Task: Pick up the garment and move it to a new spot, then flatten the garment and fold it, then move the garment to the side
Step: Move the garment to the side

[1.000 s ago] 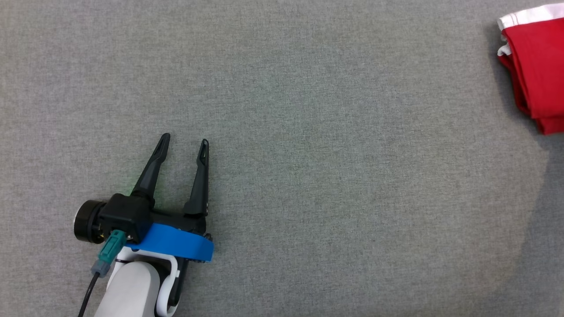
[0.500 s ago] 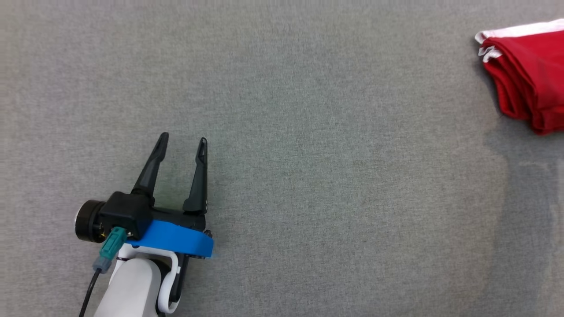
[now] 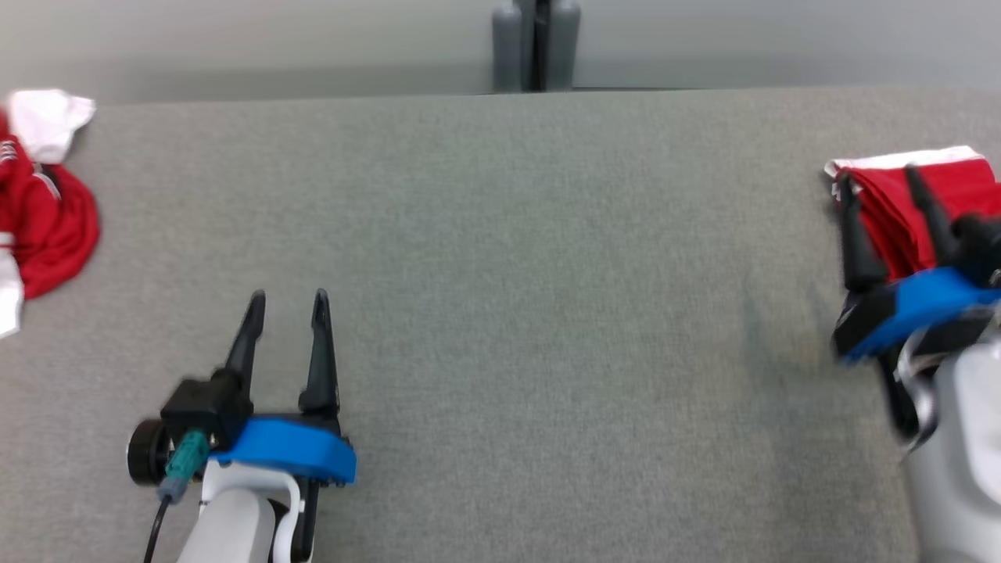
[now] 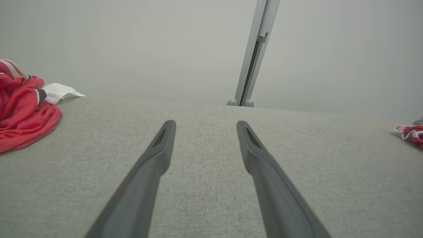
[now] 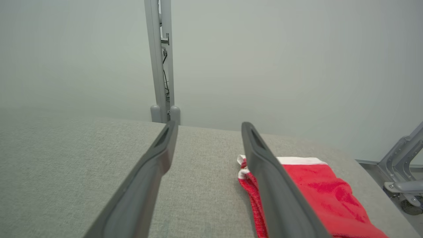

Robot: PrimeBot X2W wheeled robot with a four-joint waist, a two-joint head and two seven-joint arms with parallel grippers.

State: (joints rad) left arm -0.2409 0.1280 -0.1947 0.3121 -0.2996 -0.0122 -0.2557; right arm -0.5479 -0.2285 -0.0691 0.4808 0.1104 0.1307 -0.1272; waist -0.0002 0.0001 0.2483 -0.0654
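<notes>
Right pincer [image 3: 880, 191] is spread wide and pinches nothing, and my left pincer [image 3: 287, 301] is spread and empty too. In the left wrist view I see only grey cloth between my fingers.

I work over the bench [image 3: 500, 274], a broad grey fabric top. At its left end lies a heap [image 3: 43, 211] of red and white cloth, crumpled and partly cut off by the edge of the head view. It is well apart from both arms. I cannot tell whether it belongs to my task.

At the right end lies the garment [image 3: 950, 184] — red, with a white band at its far edge, folded into a neat layered stack. My right pincer is just beside it. In the right wrist view one finger crosses its near edge, though I cannot tell if it touches.

So I judge the lifting, flattening and folding done, and the move to the side done as well, or nearly — what seems left is to draw my right arm away. A post [image 3: 536, 43] stands behind the bench.
</notes>
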